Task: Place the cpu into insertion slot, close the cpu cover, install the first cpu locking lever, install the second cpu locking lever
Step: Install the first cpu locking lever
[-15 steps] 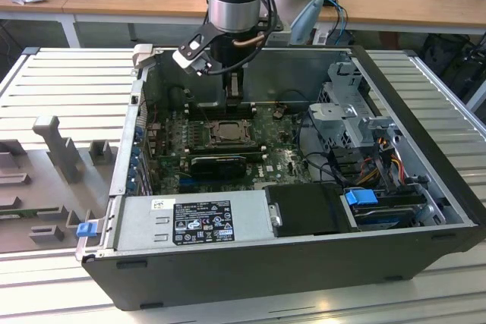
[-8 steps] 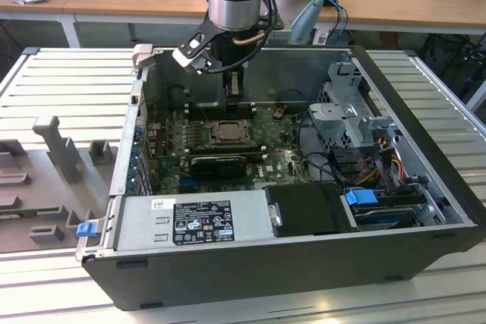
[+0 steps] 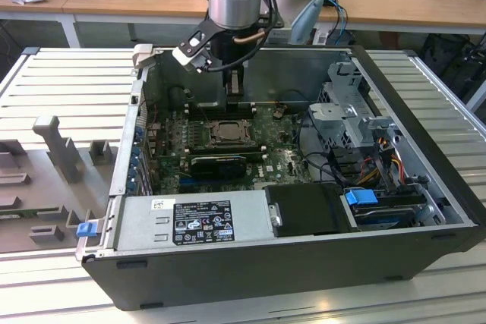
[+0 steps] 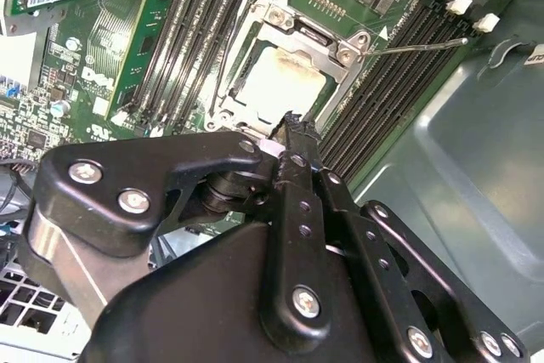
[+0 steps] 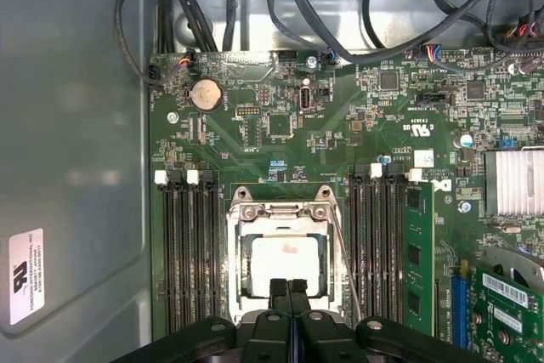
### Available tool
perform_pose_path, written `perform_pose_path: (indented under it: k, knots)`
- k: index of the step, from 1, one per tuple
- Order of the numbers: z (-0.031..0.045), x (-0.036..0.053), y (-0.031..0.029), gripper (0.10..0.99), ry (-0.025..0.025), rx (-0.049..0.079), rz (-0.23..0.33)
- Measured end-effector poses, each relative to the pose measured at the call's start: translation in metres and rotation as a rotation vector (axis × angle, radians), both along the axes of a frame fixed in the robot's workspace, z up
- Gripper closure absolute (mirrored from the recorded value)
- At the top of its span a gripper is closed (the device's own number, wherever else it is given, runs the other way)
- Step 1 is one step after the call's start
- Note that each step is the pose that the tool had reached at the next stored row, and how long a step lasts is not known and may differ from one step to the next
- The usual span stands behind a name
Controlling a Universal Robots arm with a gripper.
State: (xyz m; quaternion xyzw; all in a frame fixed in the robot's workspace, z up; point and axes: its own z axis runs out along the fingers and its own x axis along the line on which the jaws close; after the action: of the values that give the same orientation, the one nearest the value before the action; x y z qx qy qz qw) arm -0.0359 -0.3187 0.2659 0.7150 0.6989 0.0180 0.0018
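The cpu [image 5: 285, 261] lies in the insertion slot [image 5: 235, 282] on the green board, its pale silvery face showing through a square window. The cpu cover [image 5: 280, 210] lies flat over it as a metal frame. In the second wrist view the cpu [image 4: 276, 82] sits under the cover [image 4: 297, 31], and a thin wire lever [image 4: 416, 44] sticks out sideways from the socket corner. My gripper [image 5: 289, 285] is shut with nothing between its fingers, tips over the socket's edge. In the exterior view my gripper [image 3: 234, 89] hangs just above the socket [image 3: 226, 133].
Long black memory slots [image 5: 187, 261] flank the socket on both sides. A black graphics card [image 3: 216, 163] lies in front of it, then the power supply [image 3: 194, 221]. A drive cage [image 3: 349, 123] and cables fill the exterior view's right. Case walls [image 5: 76, 167] enclose everything.
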Motion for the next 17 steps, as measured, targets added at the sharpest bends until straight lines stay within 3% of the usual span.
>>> perform_pose_path:
  k: [12, 17]
  knots:
    - [0.0143, 0.0000, 0.0000, 0.980, -0.0001, 0.000, 0.001]
    - [0.0144, 0.0000, 0.0000, 0.980, 0.0000, 0.000, 0.100]
